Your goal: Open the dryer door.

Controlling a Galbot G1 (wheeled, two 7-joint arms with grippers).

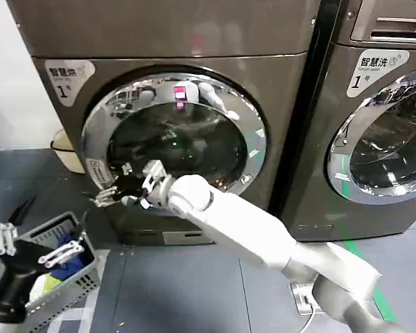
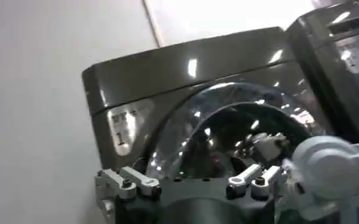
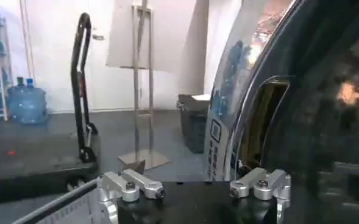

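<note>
Head view, starting closest: the left gripper [image 1: 28, 246] sits parked low at about eight o'clock, its jaws spread wide and empty, hovering just above a grey laundry basket [image 1: 73, 225] that holds some blue and yellow cloth. It looks to be simply kept out of the way while the other arm works.

Further in, the right arm reaches from five o'clock diagonally up toward the middle, and the right gripper [image 1: 118, 191] ends at the left rim of the dryer door [image 1: 173, 142], around the door's eight o'clock. That is where I'd expect the handle recess to be, opposite the hinge side, so the placement makes sense for a pull. From the right wrist view the fingers [image 3: 259, 182] stand well apart, with a narrow slot in the door's chrome ring [image 3: 228, 103] right ahead of them; nothing is between the jaws yet, as far as I can judge.

The door itself appears closed, flush in the front of the dryer [image 1: 159, 41], which stands at twelve o'clock. A second machine [image 1: 381, 118] stands beside it at two o'clock, untouched. My guess is the next step needs the fingers hooked into that slot before any pulling.
</note>
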